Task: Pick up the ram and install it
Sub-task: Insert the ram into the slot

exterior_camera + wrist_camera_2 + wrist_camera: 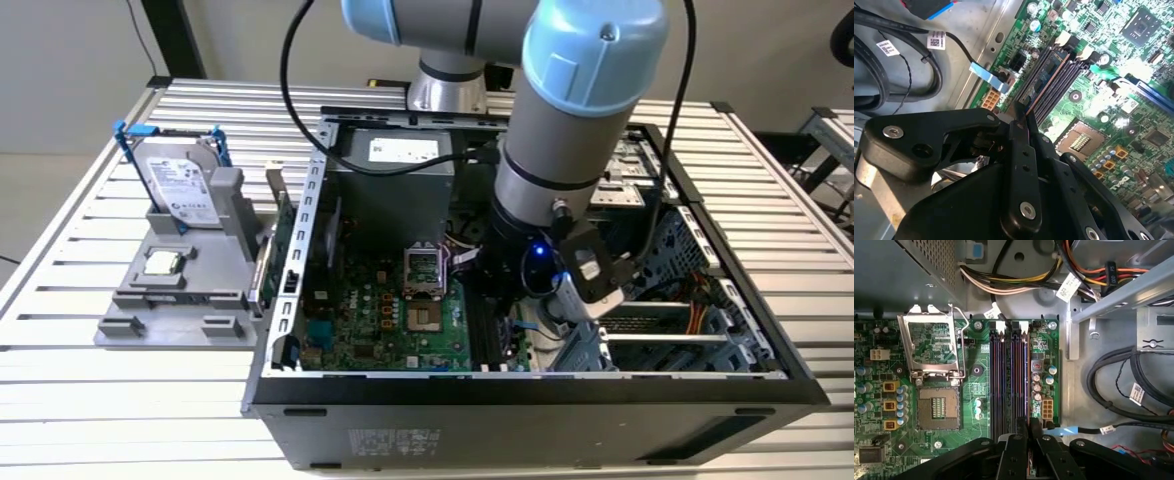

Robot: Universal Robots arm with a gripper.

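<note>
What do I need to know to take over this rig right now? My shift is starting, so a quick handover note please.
Gripper: shut on the ram, low inside the computer case.
Ram: held edge-on over the memory slots, running along them.
Done: ram is picked up and at the slots.
Left: seating it; I cannot tell whether it is pressed home yet.

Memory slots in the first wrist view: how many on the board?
4 memory slots, side by side in one bank beside the CPU socket: one pair nearer the socket, one pair farther. One end of each is hidden behind the jaws.
</note>
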